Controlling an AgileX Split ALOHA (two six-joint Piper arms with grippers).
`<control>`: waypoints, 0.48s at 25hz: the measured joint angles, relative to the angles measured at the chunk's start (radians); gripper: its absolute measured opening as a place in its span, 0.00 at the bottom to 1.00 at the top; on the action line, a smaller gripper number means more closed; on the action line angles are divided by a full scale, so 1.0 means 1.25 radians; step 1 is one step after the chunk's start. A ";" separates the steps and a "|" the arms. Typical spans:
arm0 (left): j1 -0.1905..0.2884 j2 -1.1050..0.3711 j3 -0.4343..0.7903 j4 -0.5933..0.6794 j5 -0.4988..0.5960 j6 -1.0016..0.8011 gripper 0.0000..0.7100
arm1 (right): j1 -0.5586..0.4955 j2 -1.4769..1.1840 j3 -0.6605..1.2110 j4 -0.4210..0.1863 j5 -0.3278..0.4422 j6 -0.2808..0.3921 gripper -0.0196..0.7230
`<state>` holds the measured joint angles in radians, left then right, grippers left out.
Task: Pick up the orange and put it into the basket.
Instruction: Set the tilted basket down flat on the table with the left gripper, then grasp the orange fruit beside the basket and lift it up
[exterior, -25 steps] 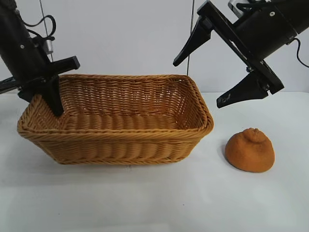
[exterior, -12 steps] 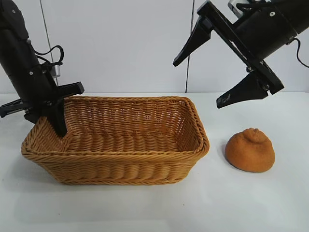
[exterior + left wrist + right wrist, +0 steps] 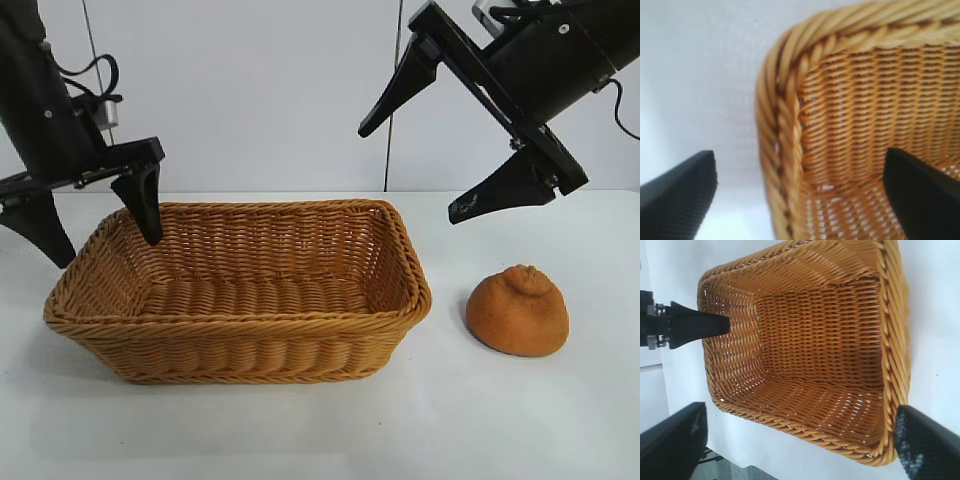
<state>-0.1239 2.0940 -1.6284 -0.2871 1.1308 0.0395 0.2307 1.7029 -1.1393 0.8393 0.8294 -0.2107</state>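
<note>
1. The orange (image 3: 517, 310) lies on the white surface (image 3: 520, 420), outside the wicker basket (image 3: 240, 355) and just beside its right end; it is not held by either arm.
2. The step in hand is judged to be the pick-up, and it falls to the right gripper (image 3: 455, 165), whose jaws stand wide apart and empty, hanging above the gap between the basket's end and the orange, with the fruit below and outward of the lower jaw.
3. For a good grasp the jaws are best brought down so that the orange's widest part sits between them, below the puckered knob, with the tips kept just clear of the surface.
4. The rough, domed skin is likely to slip if only the crown is pinched.
5. The right arm is pitched steeply down and across toward the basket, which fills its wrist view.
6. The left gripper (image 3: 95, 225) points almost straight down over the basket's far-left corner; its jaws are spread wide and empty, straddling the braided rim (image 3: 782, 150), one tip inside and one outside, so it is best lifted clear before the drop.
</note>
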 joint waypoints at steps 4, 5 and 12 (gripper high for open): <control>0.012 -0.054 -0.012 0.085 0.027 0.000 0.92 | 0.000 0.000 0.000 0.000 0.000 0.000 0.96; 0.019 -0.061 -0.012 0.099 0.035 0.000 0.92 | 0.000 0.000 0.000 0.000 0.000 0.000 0.96; 0.093 -0.101 -0.012 0.167 0.063 0.000 0.92 | 0.000 0.000 0.000 0.000 0.000 0.000 0.96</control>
<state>-0.0076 1.9681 -1.6432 -0.0781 1.2102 0.0399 0.2307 1.7029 -1.1393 0.8393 0.8294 -0.2107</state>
